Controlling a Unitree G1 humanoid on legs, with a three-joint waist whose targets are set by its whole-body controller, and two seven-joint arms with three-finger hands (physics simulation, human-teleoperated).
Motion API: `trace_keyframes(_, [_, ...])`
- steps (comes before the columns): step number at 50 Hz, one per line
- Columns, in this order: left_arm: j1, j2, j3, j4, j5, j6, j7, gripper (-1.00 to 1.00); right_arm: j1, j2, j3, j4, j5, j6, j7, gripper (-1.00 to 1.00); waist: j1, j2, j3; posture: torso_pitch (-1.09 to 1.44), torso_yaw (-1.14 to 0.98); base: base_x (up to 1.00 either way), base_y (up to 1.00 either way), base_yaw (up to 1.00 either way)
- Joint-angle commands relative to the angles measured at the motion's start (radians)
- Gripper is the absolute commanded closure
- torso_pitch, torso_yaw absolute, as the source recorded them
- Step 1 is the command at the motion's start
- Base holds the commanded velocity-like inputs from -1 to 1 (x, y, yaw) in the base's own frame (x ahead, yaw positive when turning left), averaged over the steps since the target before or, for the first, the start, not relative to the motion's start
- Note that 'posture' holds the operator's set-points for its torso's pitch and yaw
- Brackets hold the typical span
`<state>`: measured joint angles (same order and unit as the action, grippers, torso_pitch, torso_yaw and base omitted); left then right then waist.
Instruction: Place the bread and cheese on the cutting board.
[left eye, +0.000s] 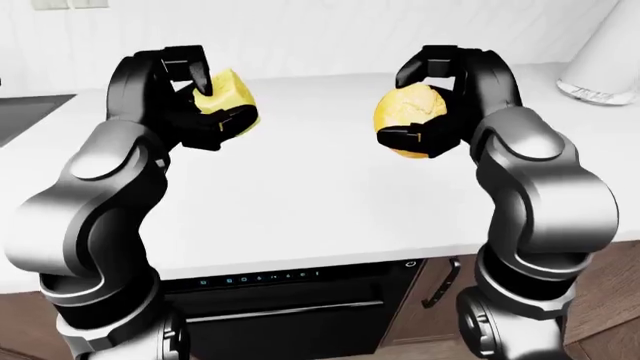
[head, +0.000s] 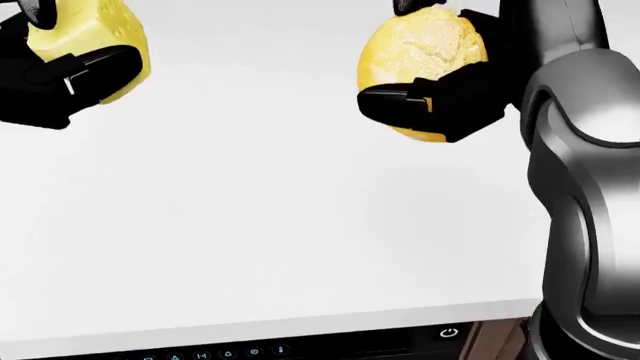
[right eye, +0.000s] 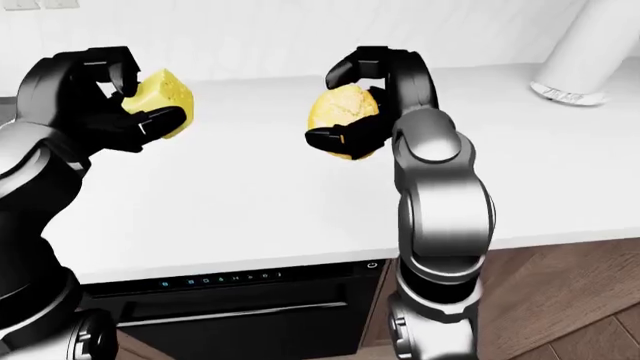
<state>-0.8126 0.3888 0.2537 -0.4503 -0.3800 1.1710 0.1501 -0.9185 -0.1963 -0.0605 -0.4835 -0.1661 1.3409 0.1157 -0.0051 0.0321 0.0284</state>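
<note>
The left hand (left eye: 195, 101) was closed round the cheese (left eye: 228, 96), one finger hooked over its top and another clamped across its lower face, so the pale yellow wedge stuck out toward the view's right, its long axis tilted up and to the left. The right hand (left eye: 440, 101) was likewise closed on the bread (left eye: 405, 114), fingers curled over the crown and one black finger pressed across the lower half; the rounded loaf stood roughly upright, its pale broken face turned toward the left of the left-eye view. Both things were held clear above the counter (left eye: 320, 187), level with each other and well apart, the cheese at the view's left and the bread at its right. The counter was plain white, running across the whole width to a light wall (left eye: 330, 30) at the top. A white rounded object (left eye: 605, 52) stood at the counter's far right. Under the counter's near edge sat a dark appliance (left eye: 290, 315) with a strip of small lit controls, beside brown wooden cabinet fronts (left eye: 440, 300).
</note>
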Motion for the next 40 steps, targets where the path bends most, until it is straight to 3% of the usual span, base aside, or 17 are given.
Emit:
trace_keyframes(1, [-0.034, 0.006, 0.000, -0.027, -0.007, -0.038, -0.004, 0.98, -0.023, -0.011, -0.013, -0.013, -0.011, -0.038, -0.016, 1.00, -0.004, -0.002, -0.017, 0.00, 0.00, 0.00, 0.29, 0.00])
trace_keyframes(3, [-0.038, 0.007, -0.003, -0.022, -0.006, -0.040, -0.005, 0.98, -0.029, -0.007, -0.010, -0.006, -0.008, -0.041, -0.021, 1.00, 0.000, -0.029, -0.007, 0.00, 0.00, 0.00, 0.29, 0.00])
trace_keyframes(5, [-0.039, 0.006, -0.005, -0.021, -0.005, -0.040, -0.005, 0.98, -0.027, -0.007, -0.012, -0.008, -0.005, -0.042, -0.021, 1.00, 0.003, -0.076, -0.018, 0.00, 0.00, 0.00, 0.29, 0.00])
trace_keyframes(7, [-0.032, 0.003, -0.005, -0.024, -0.004, -0.042, -0.006, 0.98, -0.008, -0.004, -0.013, -0.017, -0.003, -0.049, -0.024, 1.00, -0.001, -0.056, -0.016, 0.00, 0.00, 0.00, 0.28, 0.00])
trace_keyframes(9, [-0.025, -0.002, -0.008, -0.023, 0.000, -0.049, -0.007, 0.98, -0.006, -0.005, -0.015, -0.018, -0.001, -0.049, -0.026, 1.00, 0.001, -0.069, -0.024, 0.00, 0.00, 0.00, 0.25, 0.00])
trace_keyframes(10, [-0.023, -0.002, -0.010, -0.021, 0.001, -0.053, -0.008, 0.98, -0.005, -0.006, -0.014, -0.016, 0.000, -0.052, -0.027, 1.00, 0.002, -0.065, -0.026, 0.00, 0.00, 0.00, 0.12, 0.00])
trace_keyframes(12, [-0.023, -0.002, -0.008, -0.020, 0.004, -0.053, -0.010, 0.98, -0.001, -0.001, -0.016, -0.014, 0.003, -0.058, -0.032, 1.00, 0.001, -0.041, 0.004, 0.00, 0.00, 0.00, 0.00, 0.00])
trace_keyframes(15, [-0.034, 0.001, -0.011, -0.020, 0.005, -0.044, -0.011, 0.98, -0.007, -0.007, -0.014, -0.015, 0.005, -0.048, -0.031, 1.00, -0.003, 0.045, 0.006, 0.00, 0.00, -0.10, 0.19, 0.00])
trace_keyframes(16, [-0.043, 0.002, -0.013, -0.016, 0.007, -0.043, -0.012, 0.98, -0.005, -0.007, -0.013, -0.016, 0.006, -0.050, -0.032, 1.00, -0.005, 0.024, -0.034, 0.00, 0.00, -0.28, 0.35, 0.00])
trace_keyframes(17, [-0.046, 0.002, -0.013, -0.014, 0.008, -0.041, -0.012, 0.98, 0.002, -0.004, -0.008, -0.016, 0.005, -0.054, -0.034, 1.00, 0.004, 0.016, -0.038, 0.00, 0.00, -0.27, 0.35, 0.00])
trace_keyframes(21, [-0.048, -0.004, -0.017, -0.004, 0.015, -0.049, -0.013, 0.98, -0.002, 0.001, -0.009, 0.016, 0.008, -0.081, -0.038, 1.00, 0.004, 0.003, -0.035, 0.00, 0.00, -0.28, 0.35, 0.00])
trace_keyframes(26, [-0.037, -0.010, -0.013, -0.025, 0.014, -0.040, -0.012, 0.98, -0.002, 0.005, -0.001, 0.006, 0.007, -0.072, -0.039, 1.00, 0.005, -0.085, -0.033, 0.00, 0.00, -0.31, 0.36, 0.00])
trace_keyframes(27, [-0.044, -0.009, -0.007, -0.018, 0.012, -0.039, -0.011, 0.98, 0.001, 0.008, 0.001, 0.012, 0.006, -0.076, -0.040, 1.00, -0.006, -0.067, -0.031, 0.00, 0.00, -0.39, 0.49, 0.00])
trace_keyframes(28, [-0.041, -0.009, -0.011, -0.010, 0.015, -0.050, -0.013, 0.98, -0.003, 0.006, 0.000, 0.015, 0.007, -0.076, -0.038, 1.00, -0.007, -0.089, -0.038, 0.00, 0.00, -0.40, 0.52, 0.00])
trace_keyframes(31, [-0.019, -0.018, -0.015, -0.024, 0.014, -0.055, -0.012, 0.98, -0.016, 0.004, -0.010, 0.018, 0.009, -0.074, -0.038, 1.00, -0.010, -0.087, -0.047, 0.00, 0.00, -0.39, 0.53, 0.00])
trace_keyframes(35, [-0.017, -0.014, -0.011, -0.022, 0.012, -0.054, -0.014, 0.98, 0.004, 0.011, -0.008, 0.020, 0.013, -0.091, -0.046, 1.00, 0.000, -0.065, -0.031, 0.00, 0.00, -0.39, 0.53, 0.00])
trace_keyframes(40, [-0.028, -0.017, -0.019, -0.017, 0.016, -0.052, -0.012, 0.98, 0.015, 0.006, -0.016, 0.009, 0.018, -0.090, -0.047, 1.00, 0.006, -0.008, -0.023, 0.00, 0.00, -0.39, 0.54, 0.00])
